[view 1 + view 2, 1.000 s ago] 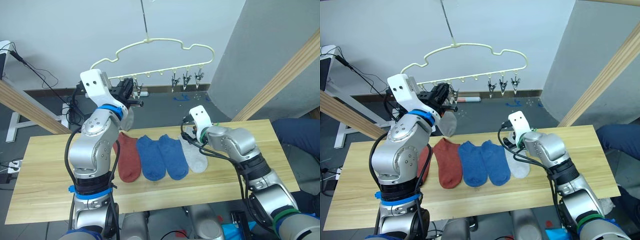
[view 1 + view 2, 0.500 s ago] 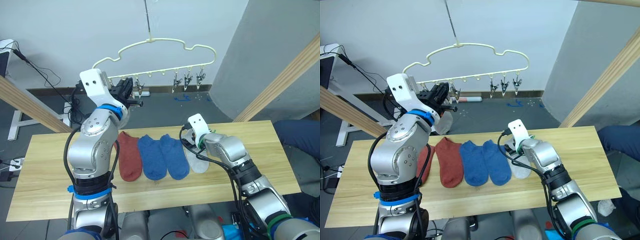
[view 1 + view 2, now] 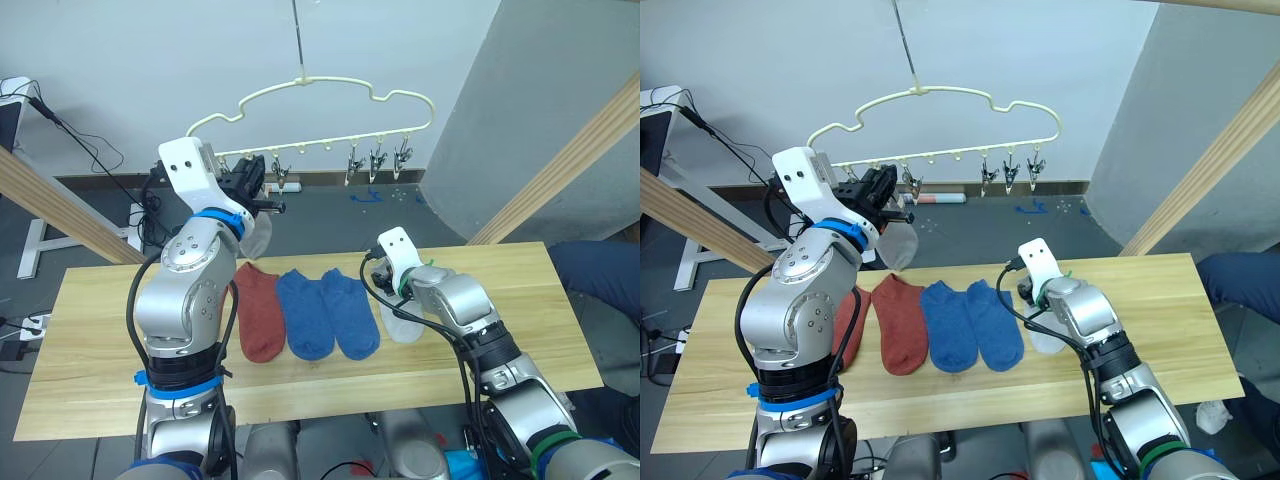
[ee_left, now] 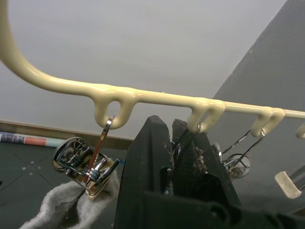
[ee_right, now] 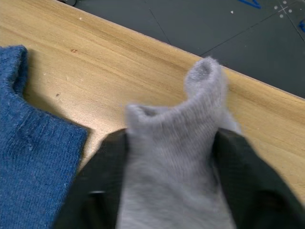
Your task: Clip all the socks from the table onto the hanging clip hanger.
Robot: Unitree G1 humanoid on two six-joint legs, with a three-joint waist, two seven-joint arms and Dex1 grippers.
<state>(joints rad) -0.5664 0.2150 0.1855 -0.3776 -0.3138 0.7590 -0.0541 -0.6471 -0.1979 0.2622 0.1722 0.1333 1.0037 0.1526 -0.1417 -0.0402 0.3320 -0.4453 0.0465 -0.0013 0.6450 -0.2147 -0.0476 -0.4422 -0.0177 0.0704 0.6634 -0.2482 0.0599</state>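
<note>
While our right gripper (image 5: 167,191) closes on a grey sock (image 5: 190,157) on the table (image 3: 90,330), our left gripper (image 3: 255,185) is up at the hanger (image 3: 320,95).

Largest first: the table carries two red socks (image 3: 260,315), two blue socks (image 3: 325,312) and that grey one in a row. A second grey sock (image 4: 62,210) already hangs from a clip (image 4: 88,164) beside the left fingers, which look nearly closed on the next clip. The right jaws are closing on the bunched cuff. We judge socks light, limp and grippy: take them at the cuff, else they fold.
</note>
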